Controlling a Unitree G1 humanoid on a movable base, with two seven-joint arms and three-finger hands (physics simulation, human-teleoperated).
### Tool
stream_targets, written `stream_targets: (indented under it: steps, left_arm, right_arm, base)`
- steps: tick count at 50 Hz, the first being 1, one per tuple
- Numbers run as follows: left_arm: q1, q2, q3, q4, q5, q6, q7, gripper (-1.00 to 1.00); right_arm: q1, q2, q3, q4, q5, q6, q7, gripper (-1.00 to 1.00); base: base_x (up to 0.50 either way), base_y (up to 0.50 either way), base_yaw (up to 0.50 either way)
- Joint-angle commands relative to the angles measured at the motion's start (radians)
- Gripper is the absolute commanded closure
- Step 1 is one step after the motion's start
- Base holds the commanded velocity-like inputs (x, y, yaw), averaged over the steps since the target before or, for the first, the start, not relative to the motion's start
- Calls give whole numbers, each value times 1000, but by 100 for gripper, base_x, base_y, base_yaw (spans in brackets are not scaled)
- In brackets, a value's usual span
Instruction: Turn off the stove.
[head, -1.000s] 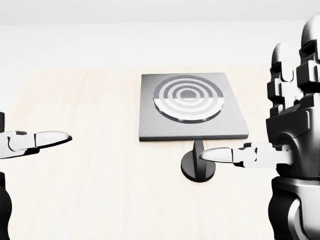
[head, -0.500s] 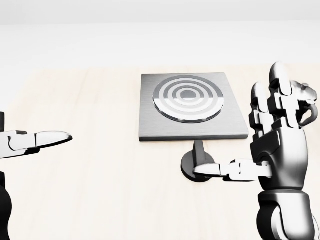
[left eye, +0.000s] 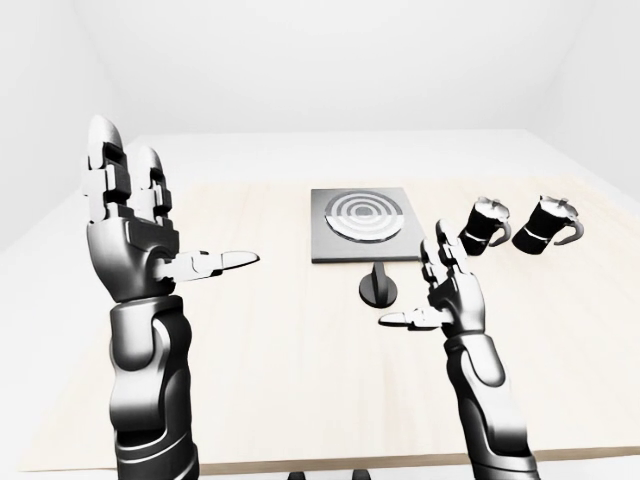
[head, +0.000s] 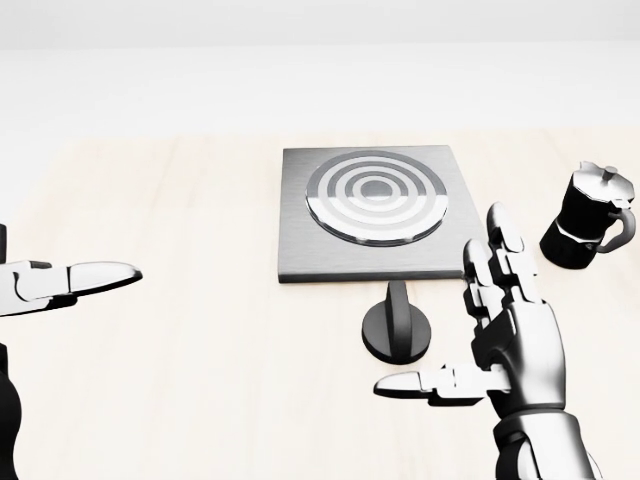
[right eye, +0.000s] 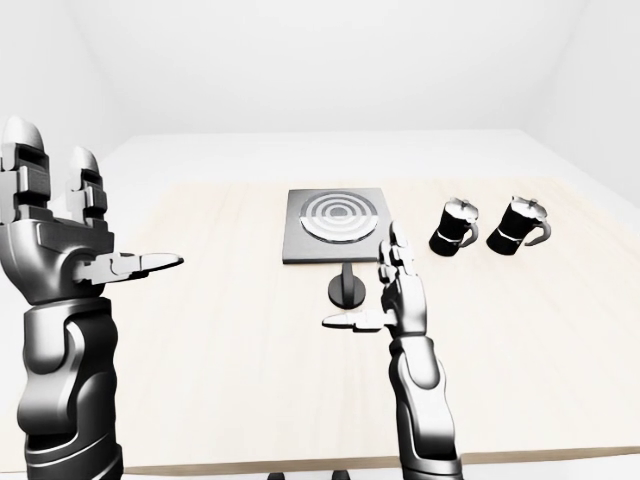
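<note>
A: Where's the stove?
B: Mid-desk, its knob just below. The right hand, fingers spread and empty, hovers beside it.
A: Risk?
B: The thumb sweeping under the knob, nudging it without turning.

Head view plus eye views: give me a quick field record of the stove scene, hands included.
stove: square grey metal hotplate with ringed burner, on pale wooden table
knob: black round stove knob with upright handle, just below the plate
right hand: open, fingers spread, right of knob, not touching
left hand: open, raised, far left
other: two black moka pots, right of stove
</note>
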Motion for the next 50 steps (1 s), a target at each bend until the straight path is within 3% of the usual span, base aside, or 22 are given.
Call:
stream_targets:
  steps: [1, 41, 46, 47, 50]
  left_arm:
    - [-1, 1, 3, -1, -2, 0, 1, -100]
    - [2, 6, 10, -5, -9, 0, 4, -100]
    - [-3, 8, 11, -3, -10, 0, 5, -100]
    - [2, 11, 21, -1, -10, 0, 4, -100]
    - [4, 11, 21, -6, -12, 0, 6, -100]
  right_arm:
    - [18, 1, 0, 65, -2, 0, 19, -100]
    - [-57, -18, -8, 263, -27, 0, 44, -100]
    - [-73, -25, -15, 295, -29, -16, 51, -100]
    - [-151, -43, -21, 440, -37, -79, 79, -100]
    - [-156, -45, -21, 449, -38, -82, 81, -100]
  base:
    - [0, 0, 0]
    - [0, 0, 0]
    - [0, 0, 0]
    - [0, 0, 0]
    - [0, 0, 0]
